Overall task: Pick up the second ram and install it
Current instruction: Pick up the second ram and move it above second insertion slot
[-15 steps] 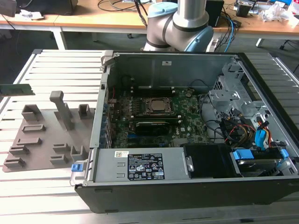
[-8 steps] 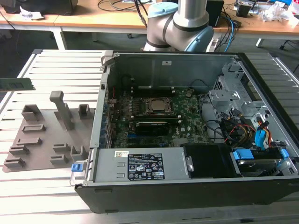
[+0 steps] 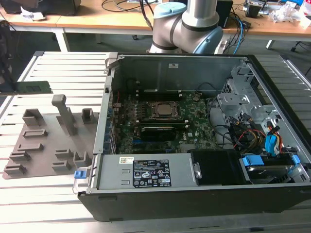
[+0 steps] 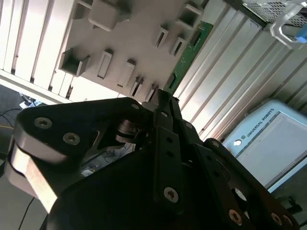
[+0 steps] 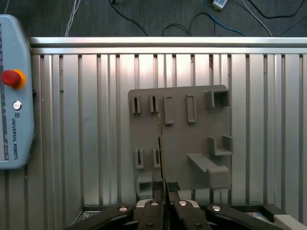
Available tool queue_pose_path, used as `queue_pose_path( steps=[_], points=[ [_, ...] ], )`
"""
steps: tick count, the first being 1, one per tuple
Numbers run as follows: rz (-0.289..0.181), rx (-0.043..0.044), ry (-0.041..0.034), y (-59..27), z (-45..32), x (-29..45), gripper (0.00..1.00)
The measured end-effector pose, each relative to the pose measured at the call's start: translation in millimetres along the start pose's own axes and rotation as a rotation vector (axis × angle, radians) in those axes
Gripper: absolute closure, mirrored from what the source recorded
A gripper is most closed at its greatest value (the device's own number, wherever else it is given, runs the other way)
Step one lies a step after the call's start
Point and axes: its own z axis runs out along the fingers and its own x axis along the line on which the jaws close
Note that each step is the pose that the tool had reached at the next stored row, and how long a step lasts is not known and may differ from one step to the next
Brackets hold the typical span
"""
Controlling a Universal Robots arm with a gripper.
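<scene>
Second ram (image 4: 188, 56), clamped in jaws, over gray slotted holder (image 5: 184, 139).

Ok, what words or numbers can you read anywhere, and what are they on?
Pale control box: a maker's name in capitals, not quoted here.
Power supply label: too small to read.
Sticker on the case wall: too small to read.
The second ram in the jaws: no readable print.

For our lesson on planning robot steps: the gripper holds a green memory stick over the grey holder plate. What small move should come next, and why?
Probably carry the memory stick toward the open computer case. The gripper is shut on it above the grey plate, and the stick sits at the exterior view's left, the case to the exterior view's right.
</scene>
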Motion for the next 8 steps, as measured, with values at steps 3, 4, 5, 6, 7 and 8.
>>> queue_pose_path(
  steps=[3, 4, 5, 6, 7, 8],
  points=[
    [0.000, -0.0003, -0.0001, -20.7, 0.0, -0.3, 0.86],
    [0.000, -0.0003, -0.0001, -26.8, 0.0, -0.5, 0.86],
    [0.000, -0.0004, 0.0000, -29.3, -0.1, -0.5, 0.86],
    [0.000, -0.0005, 0.0001, -31.9, -0.1, -0.5, 0.86],
    [0.000, -0.0005, 0.0000, -36.7, -0.1, -0.6, 0.86],
    [0.000, -0.0005, -0.0001, -41.7, -0.1, -0.7, 0.86]
  ],
)
